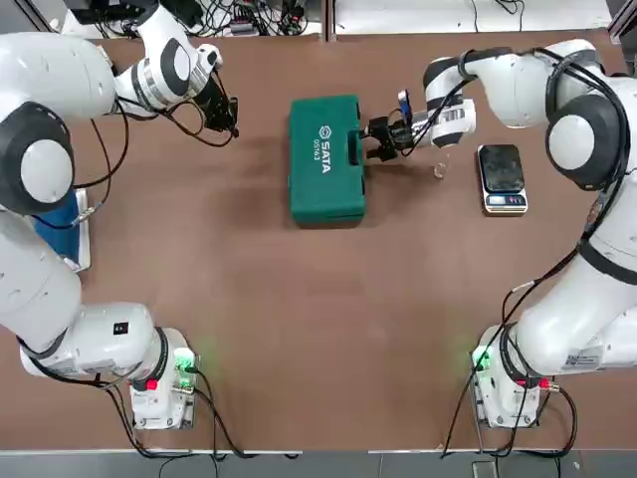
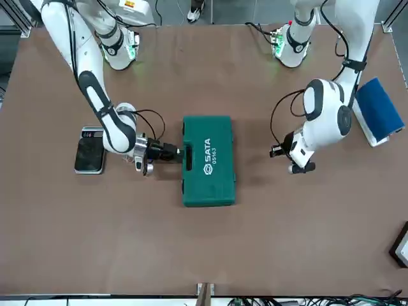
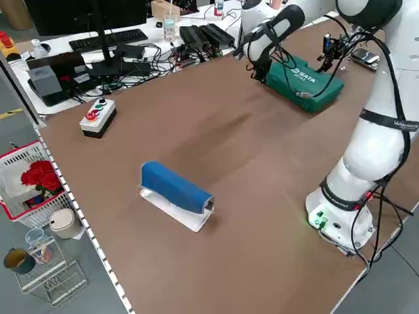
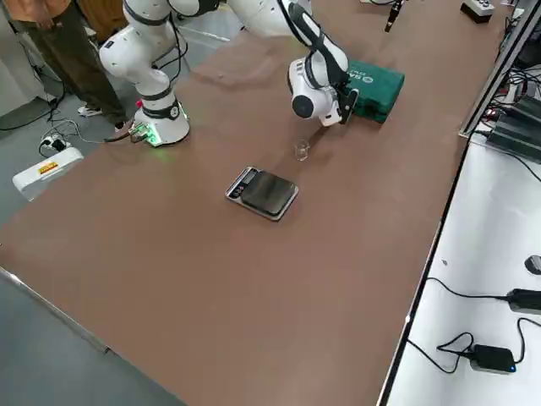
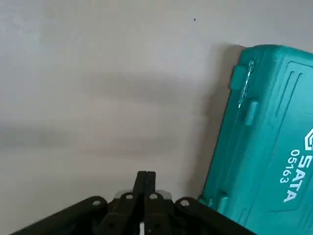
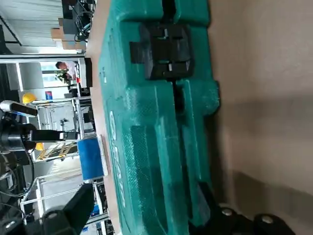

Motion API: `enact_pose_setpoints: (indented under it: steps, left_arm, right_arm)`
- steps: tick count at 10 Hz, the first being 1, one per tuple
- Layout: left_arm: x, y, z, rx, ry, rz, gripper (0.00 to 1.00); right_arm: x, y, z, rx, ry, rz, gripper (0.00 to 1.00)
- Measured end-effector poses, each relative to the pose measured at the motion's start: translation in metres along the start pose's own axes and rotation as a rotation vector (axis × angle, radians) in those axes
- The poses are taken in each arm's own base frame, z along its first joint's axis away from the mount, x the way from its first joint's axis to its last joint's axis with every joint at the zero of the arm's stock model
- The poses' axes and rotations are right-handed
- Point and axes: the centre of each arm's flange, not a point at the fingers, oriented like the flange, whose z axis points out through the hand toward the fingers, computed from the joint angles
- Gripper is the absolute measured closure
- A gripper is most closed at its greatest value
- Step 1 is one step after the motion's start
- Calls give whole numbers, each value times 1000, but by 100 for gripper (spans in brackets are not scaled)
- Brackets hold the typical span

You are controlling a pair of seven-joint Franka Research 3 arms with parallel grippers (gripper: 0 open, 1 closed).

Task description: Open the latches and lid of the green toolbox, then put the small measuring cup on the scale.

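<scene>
Green plastic toolbox (image 1: 311,194) with the white SATA lettering is lying flat in the middle of the table, and its lid (image 2: 220,182) is down. I've got the right gripper (image 6: 146,196) at the handle side of the case, jaws spread wide with nothing between them, one finger right up by the seam. The black plastic latch (image 6: 168,51) I can see from that wrist looks fastened to me, so I'd call this the very start of the job.

What worries me: if I close in off-line, that finger could dig into the green shell instead of catching the clip, and the whole case might just skate or twist, since nothing's bracing it. The left gripper (image 5: 145,174) is parked off the far side of the case, pinched together and empty, so it's no help holding things down.

Other headache is the tiny clear plastic measuring cup (image 4: 302,150), standing between the toolbox and the small black digital scale (image 1: 503,169), near my right wrist. Swing the arm back low and I could clip it. It's light and see-through, so probably easy to tip and easy to miss.
</scene>
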Motion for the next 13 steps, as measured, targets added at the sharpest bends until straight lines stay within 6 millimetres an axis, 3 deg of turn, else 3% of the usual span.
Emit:
enact_pose_setpoints:
  steps: [2, 4, 7, 8, 9, 10, 13]
  left_arm:
    - [0, 0, 0, 0, -1, 0, 99]
    - [0, 0, 0, 0, -1, 0, 99]
    - [0, 0, 0, 0, -1, -2, 99]
    - [0, 0, 0, 0, -1, -3, 99]
    - [0, 0, 0, 0, -1, -4, 99]
    - [0, 0, 0, 0, -1, -8, 99]
    - [1, 0, -1, -1, 2, -16, 99]
  right_arm:
    - [-5, 0, 9, 13, 6, -9, 12]
    - [-6, 2, 11, 1, 10, -10, 30]
    - [-5, 6, 13, -2, 14, -16, 44]
    - [-4, 7, 14, -4, 15, -15, 55]
    - [-4, 8, 14, -5, 16, -16, 58]
    - [-3, 7, 13, -5, 17, -16, 73]
    - [0, 3, 15, -28, 36, -24, 76]
